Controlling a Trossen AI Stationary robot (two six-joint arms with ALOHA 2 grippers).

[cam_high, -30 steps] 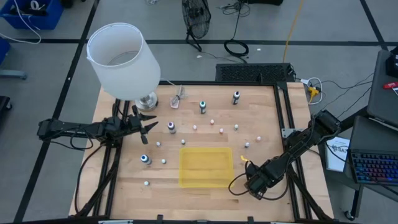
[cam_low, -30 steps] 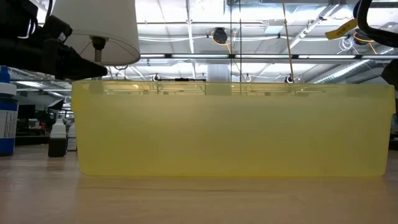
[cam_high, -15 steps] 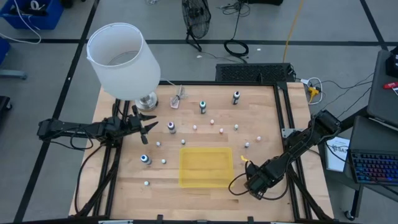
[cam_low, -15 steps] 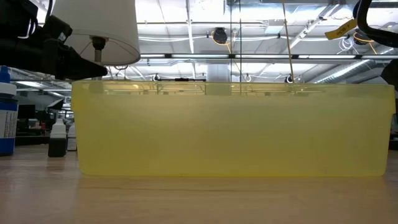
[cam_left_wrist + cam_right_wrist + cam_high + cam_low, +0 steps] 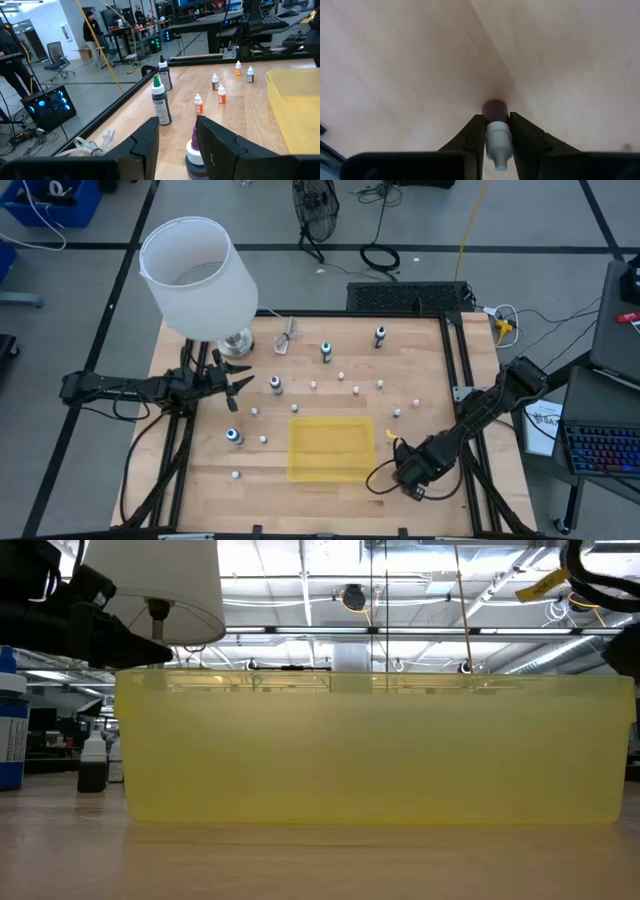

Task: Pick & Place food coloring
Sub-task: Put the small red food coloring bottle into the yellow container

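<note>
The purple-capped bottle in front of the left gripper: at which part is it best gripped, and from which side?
Grip the purple-capped bottle at its body, under the cap, coming level from the left of the table, where the open left gripper faces it. The bottle stands upright with no neighbour close. The right gripper is shut on a red bottle.

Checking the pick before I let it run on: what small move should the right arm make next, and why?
Probably a short straight lift. The right pincer has its fingers against both sides of a small red bottle with a pale cap, standing on the wood just right of the yellow tray. Raising it first should clear the tray's wall before carrying it across.
</note>
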